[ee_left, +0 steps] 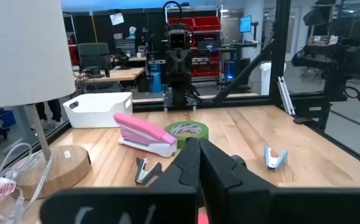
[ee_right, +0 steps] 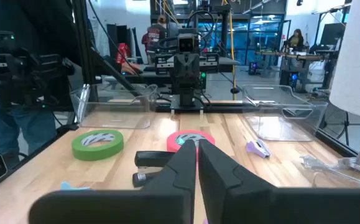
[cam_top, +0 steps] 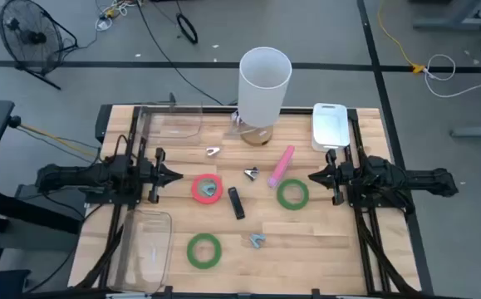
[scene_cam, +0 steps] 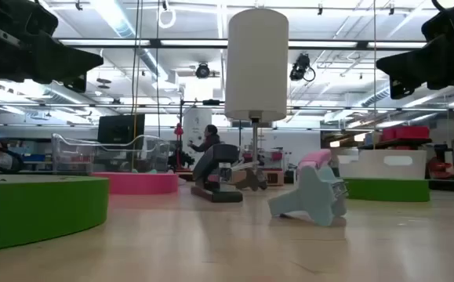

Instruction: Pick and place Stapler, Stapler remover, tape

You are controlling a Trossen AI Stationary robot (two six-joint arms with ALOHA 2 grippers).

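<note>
Workshop floor with cables and a fan surrounds a wooden desk (cam_top: 323,241). Both arms wait at mid-height of the desk's side edges, facing each other, holding nothing.

Left gripper (cam_top: 176,175): jaws closed, empty, at the left edge. Right gripper (cam_top: 313,177): jaws closed, empty, at the right edge.

Task things lie between them:
- red tape ring (cam_top: 207,188), just beside the left gripper's tip, toward desk centre.
- green tape ring (cam_top: 292,193), just beside the right gripper's tip.
- second green tape ring (cam_top: 204,250), toward the near edge, left of centre.
- pink stapler (cam_top: 281,165), long axis running from the far edge toward the centre, tilted; nearer the right arm.
- black stapler (cam_top: 237,203), mid-desk, long axis roughly far-to-near.
- small staple removers: one mid-desk (cam_top: 251,173), one near edge (cam_top: 257,241), one far-left (cam_top: 213,152).

Clear bins (cam_top: 153,241) sit along the left side, a white tray (cam_top: 329,124) at the far right corner, a lamp (cam_top: 264,87) at the far edge.

Judgement: each arm has a ring straight ahead of its tip; jaws must open first.
</note>
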